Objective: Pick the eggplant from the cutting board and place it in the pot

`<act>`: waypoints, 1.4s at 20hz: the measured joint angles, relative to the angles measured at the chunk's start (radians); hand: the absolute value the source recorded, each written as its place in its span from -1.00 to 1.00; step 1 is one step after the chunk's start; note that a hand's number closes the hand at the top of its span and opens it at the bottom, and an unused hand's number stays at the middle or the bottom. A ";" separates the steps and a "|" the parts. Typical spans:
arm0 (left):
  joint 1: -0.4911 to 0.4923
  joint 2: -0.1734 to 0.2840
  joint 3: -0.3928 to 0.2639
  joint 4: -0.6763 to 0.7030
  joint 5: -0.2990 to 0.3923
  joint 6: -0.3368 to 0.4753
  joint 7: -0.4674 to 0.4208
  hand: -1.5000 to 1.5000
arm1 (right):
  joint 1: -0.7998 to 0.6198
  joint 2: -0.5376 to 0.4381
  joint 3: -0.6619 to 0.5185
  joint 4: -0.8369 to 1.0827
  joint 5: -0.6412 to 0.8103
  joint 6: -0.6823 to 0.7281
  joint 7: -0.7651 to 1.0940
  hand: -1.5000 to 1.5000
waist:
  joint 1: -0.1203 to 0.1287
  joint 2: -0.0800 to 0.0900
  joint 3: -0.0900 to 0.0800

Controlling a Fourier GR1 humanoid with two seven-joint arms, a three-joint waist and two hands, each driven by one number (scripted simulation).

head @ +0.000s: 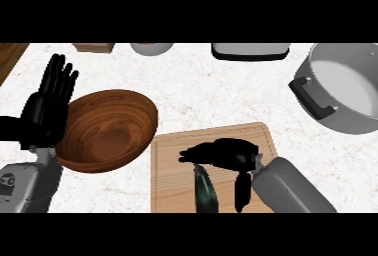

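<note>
White counter (214, 95) lies bare between cutting board (177, 170) and pot (347, 90).

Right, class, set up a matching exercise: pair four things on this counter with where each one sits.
Things:
1. pot
2. wooden bowl
3. eggplant
4. left robot hand

Places:
A. left of the cutting board
B. far right of the counter
C. open, at the left edge
D. lying on the cutting board

Pairs: 1-B, 2-A, 3-D, 4-C
</note>
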 measured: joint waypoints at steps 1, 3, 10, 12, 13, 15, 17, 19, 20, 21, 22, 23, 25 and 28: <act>0.006 -0.011 -0.006 -0.009 -0.013 0.008 -0.003 0.00 | 0.005 0.014 0.000 0.007 0.015 -0.003 0.003 -1.00 | 0.000 0.000 0.000; -0.001 -0.020 -0.001 -0.006 -0.019 0.007 0.003 0.00 | 0.014 0.022 -0.007 0.031 0.045 -0.011 -0.018 -1.00 | 0.000 0.000 0.000; -0.010 -0.037 0.009 -0.022 -0.044 0.006 0.037 0.00 | 0.044 0.100 -0.001 0.093 0.132 -0.058 -0.063 -1.00 | -0.001 -0.001 -0.002; -0.010 -0.037 0.020 -0.006 -0.041 -0.012 0.023 0.00 | 0.044 0.118 -0.003 0.125 0.158 -0.079 -0.085 -1.00 | -0.001 -0.003 -0.003; 0.000 -0.045 0.013 -0.017 -0.052 -0.008 0.022 0.00 | 0.051 0.126 -0.004 0.122 0.166 -0.078 -0.084 -1.00 | -0.001 -0.004 -0.003; -0.001 -0.045 0.018 -0.026 -0.056 -0.010 0.029 0.00 | 0.047 0.151 0.000 0.129 0.168 -0.073 -0.075 1.00 | -0.001 -0.003 -0.003; -0.002 -0.045 0.026 -0.015 -0.055 -0.017 0.017 0.00 | 0.045 0.158 0.018 0.123 0.183 -0.074 -0.104 1.00 | -0.002 -0.004 -0.003; 0.000 -0.043 0.032 -0.009 -0.052 -0.027 0.014 0.00 | 0.063 0.152 0.037 0.127 0.201 -0.120 -0.167 1.00 | -0.002 -0.005 -0.002; 0.000 -0.040 0.039 -0.011 -0.049 -0.029 0.019 0.00 | 0.076 0.147 0.043 0.105 0.207 -0.126 -0.184 1.00 | -0.003 -0.005 -0.003; -0.004 -0.031 0.049 -0.008 -0.042 -0.039 0.023 0.00 | 0.083 0.152 0.050 0.093 0.216 -0.132 -0.191 1.00 | -0.003 -0.006 -0.004; 0.005 -0.035 0.048 -0.008 -0.047 -0.041 0.016 0.00 | 0.090 0.159 0.053 0.072 0.221 -0.124 -0.187 1.00 | -0.004 -0.005 -0.004; 0.016 -0.043 0.046 -0.016 -0.051 -0.040 0.010 0.00 | 0.100 0.166 0.057 0.065 0.229 -0.131 -0.192 1.00 | -0.004 -0.005 -0.003; 0.016 -0.048 0.048 -0.017 -0.052 -0.042 0.012 0.00 | 0.104 0.173 0.067 0.061 0.246 -0.152 -0.207 1.00 | -0.003 -0.006 -0.004; -0.008 -0.049 0.051 -0.012 -0.059 -0.041 0.035 0.00 | 0.122 0.172 0.063 0.037 0.271 -0.159 -0.220 1.00 | -0.004 -0.007 -0.005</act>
